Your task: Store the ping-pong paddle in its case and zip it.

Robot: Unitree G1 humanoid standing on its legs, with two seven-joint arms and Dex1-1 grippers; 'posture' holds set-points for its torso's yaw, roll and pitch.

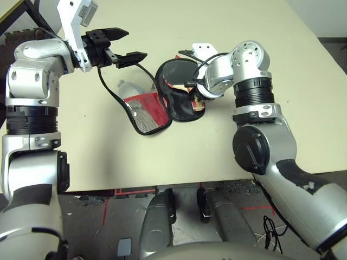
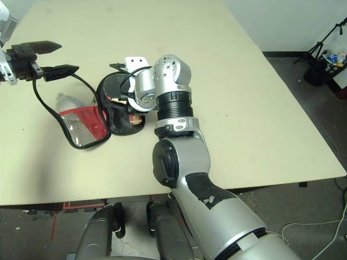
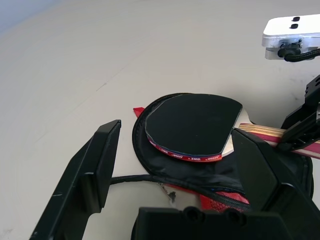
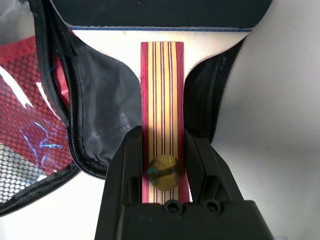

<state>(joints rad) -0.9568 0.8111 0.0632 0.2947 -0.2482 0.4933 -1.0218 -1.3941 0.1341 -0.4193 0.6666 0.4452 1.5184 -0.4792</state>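
Paddle seating: right gripper (image 4: 162,150) pinches the ping-pong paddle (image 3: 192,127) by its handle, blade lying on the unzipped case (image 1: 176,100); left gripper (image 1: 123,46) spread, holding nothing; insertion and zipping remain.

The ping-pong paddle (image 3: 192,125) has a black face and red-striped wooden handle; the case (image 1: 162,105) is black and red.
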